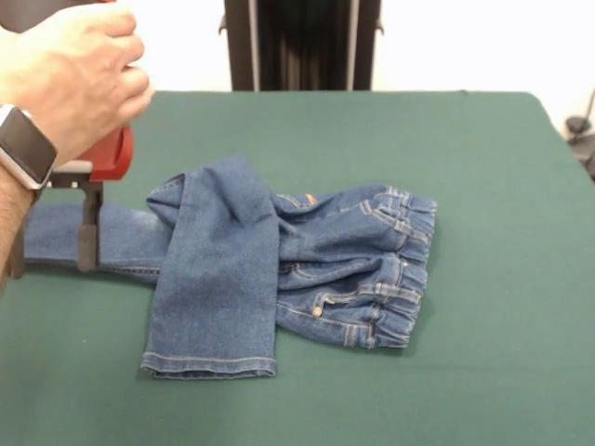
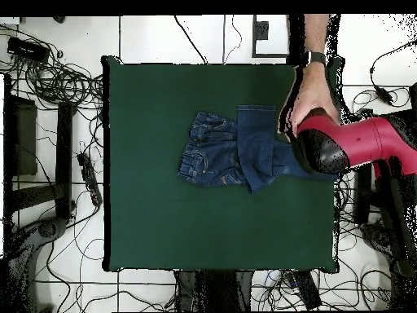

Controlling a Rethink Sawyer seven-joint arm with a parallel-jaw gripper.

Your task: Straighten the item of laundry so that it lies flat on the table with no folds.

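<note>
A person's hand covers most of the red gripper, so only its lower part shows. Its dark fingers stand apart, both over one leg of the jeans. The jeans lie on the green counter, the other leg folded across the first, away from the waistband.

blue denim jeans; matt green felt table; glossy red arm casing.

Front camera low and close across the table, overhead straight down, wider, both sharing it
</note>
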